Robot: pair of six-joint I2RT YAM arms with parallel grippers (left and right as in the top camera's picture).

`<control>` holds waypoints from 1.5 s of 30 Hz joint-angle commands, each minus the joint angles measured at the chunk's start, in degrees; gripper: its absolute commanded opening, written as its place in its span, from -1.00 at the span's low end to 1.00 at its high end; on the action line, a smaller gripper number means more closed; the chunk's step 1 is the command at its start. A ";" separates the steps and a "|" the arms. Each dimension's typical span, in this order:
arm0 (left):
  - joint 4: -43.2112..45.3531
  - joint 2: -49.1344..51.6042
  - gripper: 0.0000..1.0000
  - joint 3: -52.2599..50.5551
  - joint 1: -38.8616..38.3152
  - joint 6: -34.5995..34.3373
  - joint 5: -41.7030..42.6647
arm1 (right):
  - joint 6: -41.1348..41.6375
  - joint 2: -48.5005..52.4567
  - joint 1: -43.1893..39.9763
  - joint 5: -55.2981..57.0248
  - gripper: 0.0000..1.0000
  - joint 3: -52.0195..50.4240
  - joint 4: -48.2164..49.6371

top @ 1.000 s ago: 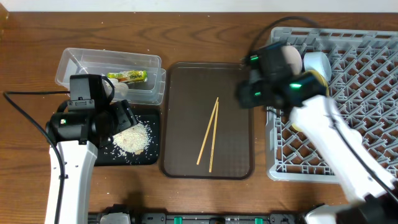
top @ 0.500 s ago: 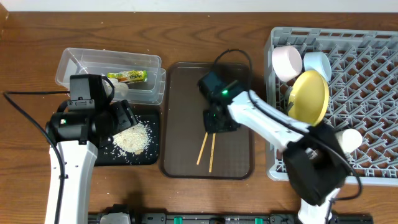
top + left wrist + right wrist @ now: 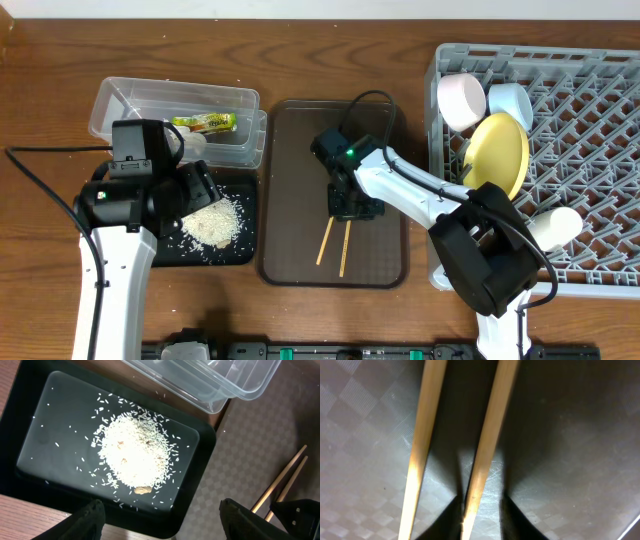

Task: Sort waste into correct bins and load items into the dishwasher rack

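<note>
Two wooden chopsticks point(image 3: 326, 243) lie on the brown serving tray point(image 3: 300, 150). My right gripper point(image 3: 352, 205) is down on their upper half. In the right wrist view its jaws point(image 3: 481, 505) stand narrowly open around the right chopstick point(image 3: 487, 445); a slit shows beside it, and the left chopstick point(image 3: 422, 445) lies outside. My left gripper point(image 3: 161, 510) hangs open and empty over the black tray, where the rice point(image 3: 135, 455) is piled. The wrapper point(image 3: 205, 123) lies in the clear tub point(image 3: 130, 105). The rack point(image 3: 590, 150) holds the yellow plate point(image 3: 498, 155), two bowls and a cup point(image 3: 558, 228).
The pale bowl point(image 3: 458, 100) and white bowl point(image 3: 510, 100) stand on edge in the rack's back left corner. The rack's left wall rises close to the brown tray's right rim. The clear tub point(image 3: 220, 385) sits just beyond the black tray's far edge. Bare wooden table surrounds everything.
My right arm swung from the rack to the brown tray and came down over the chopsticks, its jaws narrowing around one. The left arm has not moved.
</note>
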 commanded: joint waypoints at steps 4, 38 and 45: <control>-0.20 -0.04 0.53 0.22 0.24 0.13 -0.46 | 1.33 1.86 0.76 0.39 -0.97 0.00 -0.20; -0.20 -0.04 0.53 0.22 0.24 0.13 -0.46 | -30.47 -24.52 -32.00 0.42 -0.98 -1.62 -14.51; -0.37 -0.04 0.53 0.22 0.24 0.13 -0.46 | -30.45 -20.52 -32.00 0.42 -0.60 -1.73 -12.61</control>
